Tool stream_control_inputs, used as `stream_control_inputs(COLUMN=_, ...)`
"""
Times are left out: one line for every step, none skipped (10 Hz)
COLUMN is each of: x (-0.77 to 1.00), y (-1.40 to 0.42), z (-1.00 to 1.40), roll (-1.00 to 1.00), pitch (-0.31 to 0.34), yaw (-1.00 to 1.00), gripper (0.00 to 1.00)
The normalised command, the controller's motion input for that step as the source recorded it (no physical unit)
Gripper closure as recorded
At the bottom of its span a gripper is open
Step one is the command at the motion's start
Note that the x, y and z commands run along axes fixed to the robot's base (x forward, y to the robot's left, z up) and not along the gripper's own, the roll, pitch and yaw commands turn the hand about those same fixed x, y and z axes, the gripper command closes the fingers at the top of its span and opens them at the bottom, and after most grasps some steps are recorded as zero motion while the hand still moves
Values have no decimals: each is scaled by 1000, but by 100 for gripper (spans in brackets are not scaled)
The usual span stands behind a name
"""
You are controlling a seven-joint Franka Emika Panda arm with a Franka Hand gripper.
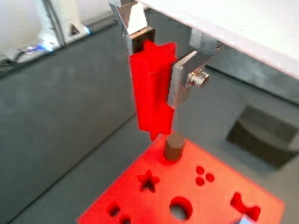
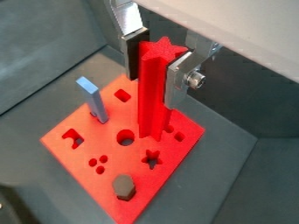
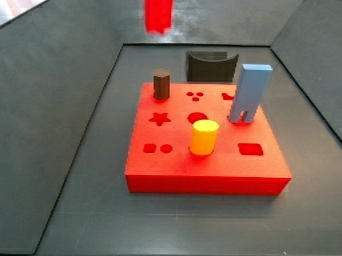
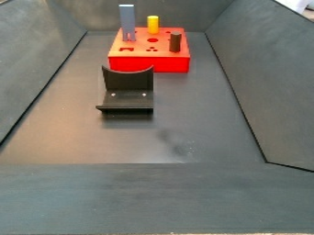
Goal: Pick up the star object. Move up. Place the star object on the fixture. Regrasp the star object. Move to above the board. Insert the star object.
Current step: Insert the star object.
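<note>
My gripper (image 1: 156,66) is shut on the star object (image 1: 152,87), a bright red long peg held upright between the silver fingers; both wrist views show it (image 2: 153,87). It hangs high above the board (image 1: 117,203), a red slab with shaped holes. The star hole (image 1: 149,181) lies a little aside of the peg's lower end; it also shows in a wrist view (image 2: 151,158). In a side view only the peg's lower end (image 3: 158,15) shows, at the top edge, far above the board (image 3: 201,175). The dark fixture (image 4: 127,89) stands empty on the floor.
On the board stand a blue block (image 3: 250,93), a yellow cylinder (image 3: 203,137) and a short brown hexagonal prism (image 3: 162,85). The brown hexagonal prism (image 1: 173,149) sits right below the peg in a wrist view. Sloped grey walls ring the floor (image 4: 172,138).
</note>
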Motion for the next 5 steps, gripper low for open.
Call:
stream_control_inputs(x=246, y=-77, z=-1000, roll=24, pitch=0, yaw=-629, gripper=100)
stream_control_inputs(x=191, y=-14, z=-1000, roll=33, pitch=0, yaw=-720, gripper=100)
stream_control_inputs(x=86, y=0, z=-1000, roll=21, pitch=0, yaw=-780, gripper=100)
stream_control_inputs(x=71, y=0, z=-1000, roll=1, pitch=0, yaw=-794, gripper=100)
stream_control_inputs(x=66, y=0, z=-1000, roll=0, pitch=0, yaw=-757, gripper=100)
